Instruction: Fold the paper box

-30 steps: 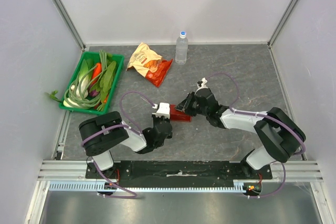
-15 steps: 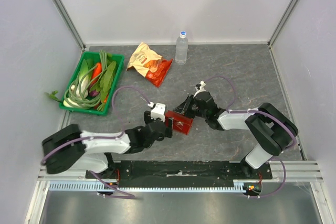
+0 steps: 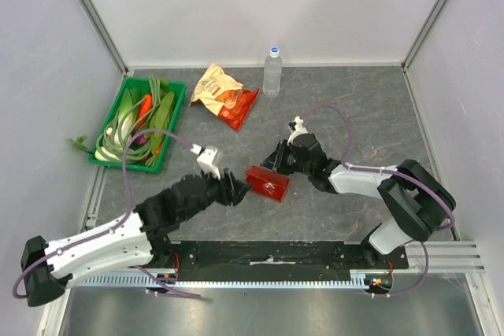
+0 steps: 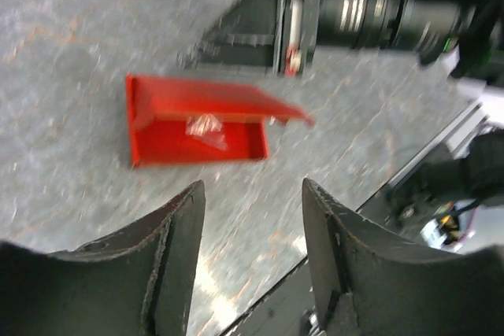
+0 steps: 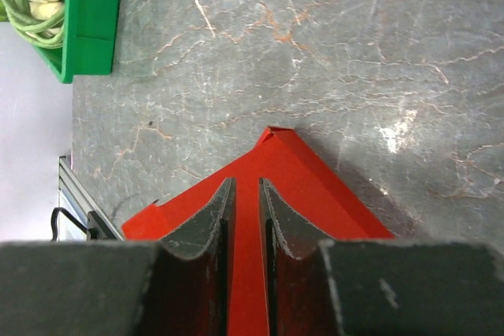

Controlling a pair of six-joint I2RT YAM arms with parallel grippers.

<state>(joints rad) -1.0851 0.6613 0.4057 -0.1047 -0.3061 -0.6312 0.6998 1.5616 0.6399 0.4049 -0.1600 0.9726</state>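
left arm (image 3: 177, 201) now off paper box (image 3: 266, 182); right end effector (image 5: 246, 186) at box flap, not pinching

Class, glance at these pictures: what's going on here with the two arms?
Two robot arms are folding a red paper box. The right claw is at one edge of it. The left claw hangs open just beside it, holding nothing. The box is partly formed, with one flap raised.

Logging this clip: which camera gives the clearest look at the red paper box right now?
Left wrist: the whole paper box is in frame, slightly blurred, with tray and raised flap visible. Top external shows it small between the arms. Right wrist shows only a red panel beneath the right gripper.
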